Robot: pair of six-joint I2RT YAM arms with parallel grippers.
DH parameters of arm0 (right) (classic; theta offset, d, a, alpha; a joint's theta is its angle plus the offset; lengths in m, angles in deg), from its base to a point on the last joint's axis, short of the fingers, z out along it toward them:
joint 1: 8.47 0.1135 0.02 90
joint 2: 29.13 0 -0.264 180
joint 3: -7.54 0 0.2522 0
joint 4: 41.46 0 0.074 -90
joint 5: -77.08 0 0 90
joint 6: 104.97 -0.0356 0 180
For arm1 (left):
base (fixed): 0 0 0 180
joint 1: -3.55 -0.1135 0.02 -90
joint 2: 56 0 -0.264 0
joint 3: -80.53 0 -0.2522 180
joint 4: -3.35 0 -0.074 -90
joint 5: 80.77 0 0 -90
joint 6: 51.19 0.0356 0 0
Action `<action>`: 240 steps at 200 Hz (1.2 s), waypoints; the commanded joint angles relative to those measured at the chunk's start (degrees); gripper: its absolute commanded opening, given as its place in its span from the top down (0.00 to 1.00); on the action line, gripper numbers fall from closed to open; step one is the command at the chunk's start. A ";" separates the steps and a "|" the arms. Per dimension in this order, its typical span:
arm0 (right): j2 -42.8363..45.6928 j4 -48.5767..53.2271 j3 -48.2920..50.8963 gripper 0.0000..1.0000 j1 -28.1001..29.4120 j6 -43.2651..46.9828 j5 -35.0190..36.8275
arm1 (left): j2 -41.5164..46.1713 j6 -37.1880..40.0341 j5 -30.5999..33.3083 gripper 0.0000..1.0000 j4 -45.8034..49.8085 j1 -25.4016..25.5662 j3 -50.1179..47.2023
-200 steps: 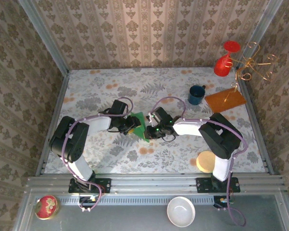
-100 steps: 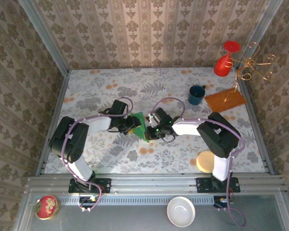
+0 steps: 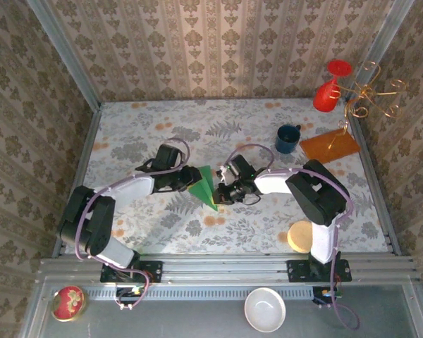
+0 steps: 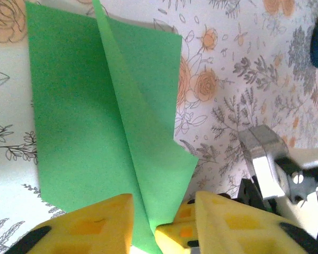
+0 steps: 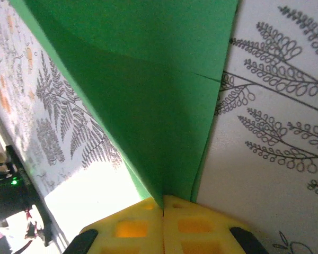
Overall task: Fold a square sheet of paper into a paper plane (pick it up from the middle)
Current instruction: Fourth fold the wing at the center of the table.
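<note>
1. The thin bright green sheet of paper point(image 3: 205, 187) lies near the middle of the floral-patterned table point(image 3: 268, 120), between the two arms. It is already creased: from above it narrows to a point toward the near edge, and the left wrist view shows a raised ridge running along it.
2. The right gripper point(image 5: 163, 205) has its yellow pads pressed together on one corner of the sheet, pinning it.
3. The left gripper point(image 4: 144, 214) hovers open above the sheet's left side, with nothing between its pads. A narrow gap shows there, so it is not clamped, only closing in.
4. The step in hand looks like a mid-sequence fold: the nose is shaped, but the wings and central body are not yet finished.
5. The next move probably calls for the left pads to close on the ridge while the right holds steady. Then the layer can be turned over without the thin sheet slipping or tearing.
6. The dark blue mug point(image 3: 287, 138) and the orange-brown rectangular board point(image 3: 329, 147) stand close together, toward the far right.
</note>
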 commanded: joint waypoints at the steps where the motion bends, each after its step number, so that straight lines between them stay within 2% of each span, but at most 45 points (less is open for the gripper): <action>1: -1.20 -0.36 0.18 0.91 -0.79 -2.12 -6.08 | -0.13 1.25 -2.41 0.70 -4.09 0.81 -1.90; 27: -0.85 -3.33 1.73 0.91 -1.92 -3.13 -7.96 | -1.42 1.63 -3.80 0.77 -7.09 1.56 -2.68; 79: -1.08 -4.16 2.77 0.92 -2.74 -2.55 -8.37 | -5.68 1.45 -6.36 0.81 -11.27 2.16 -2.26; 133: -1.15 -1.16 2.57 0.88 -2.85 0.39 -6.21 | -8.91 1.63 -7.32 0.80 -11.95 2.41 -0.21; 185: -0.41 0.56 2.31 0.77 -2.94 1.63 -4.19 | -10.20 2.07 -7.42 0.77 -10.73 2.54 0.52; 219: 0.42 0.32 2.44 0.76 -2.94 1.19 -3.13 | -10.69 2.07 -7.65 0.74 -10.24 2.62 0.94; 240: 0.38 0.14 2.53 0.80 -3.03 0.93 -2.20 | -10.52 2.22 -7.43 0.73 -9.43 2.62 1.04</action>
